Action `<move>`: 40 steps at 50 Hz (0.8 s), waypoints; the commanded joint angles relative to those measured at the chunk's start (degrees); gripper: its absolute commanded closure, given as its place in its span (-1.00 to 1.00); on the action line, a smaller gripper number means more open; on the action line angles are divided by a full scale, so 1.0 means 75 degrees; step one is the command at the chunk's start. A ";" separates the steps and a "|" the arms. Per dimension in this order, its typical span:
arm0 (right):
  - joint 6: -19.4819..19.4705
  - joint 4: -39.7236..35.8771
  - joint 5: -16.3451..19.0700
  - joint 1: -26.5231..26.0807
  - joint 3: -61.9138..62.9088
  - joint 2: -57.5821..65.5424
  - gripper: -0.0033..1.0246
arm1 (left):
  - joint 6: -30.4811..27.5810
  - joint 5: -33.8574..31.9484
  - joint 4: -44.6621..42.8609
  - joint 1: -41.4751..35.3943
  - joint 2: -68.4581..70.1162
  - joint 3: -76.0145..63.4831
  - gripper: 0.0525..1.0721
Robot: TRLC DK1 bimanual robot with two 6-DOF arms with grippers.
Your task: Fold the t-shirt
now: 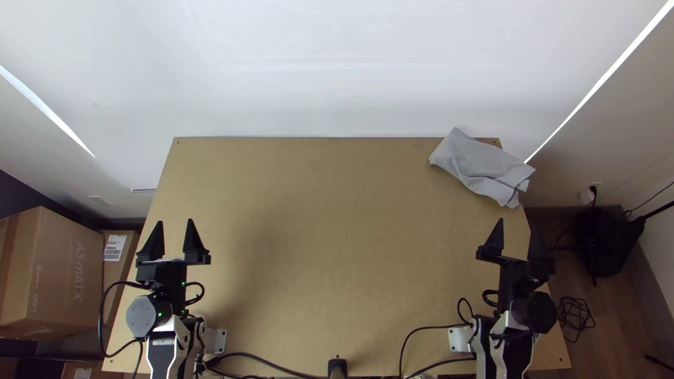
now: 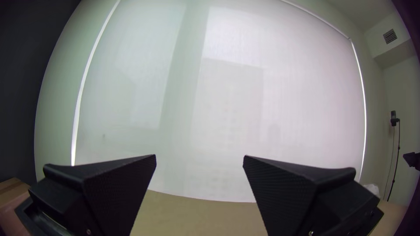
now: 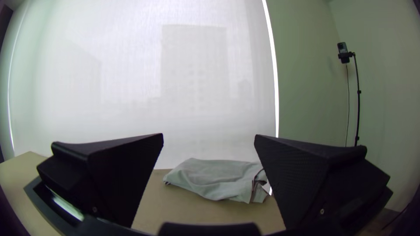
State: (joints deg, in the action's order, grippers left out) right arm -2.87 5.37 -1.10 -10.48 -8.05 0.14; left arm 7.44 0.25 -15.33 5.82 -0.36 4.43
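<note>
Shirt lay rumpled at far right corner of desk. Left pincer and right pincer were open, well apart.

Light grey t-shirt, seemingly plain, tan wooden table

A pale grey fabric t-shirt lies bunched by the light wooden bench's far edge; the right black two-fingered pincer stands open.
</note>
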 commanded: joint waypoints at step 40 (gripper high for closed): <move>0.0090 -0.1067 -0.0075 0.0483 0.0840 -0.0042 -0.91 | -0.0289 -0.0057 0.2103 0.0032 0.0048 -0.0567 -0.90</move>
State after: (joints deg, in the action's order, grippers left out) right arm -2.70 -3.55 -1.10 -6.81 -2.50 0.30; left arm 5.93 0.23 -0.89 5.85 -0.32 2.28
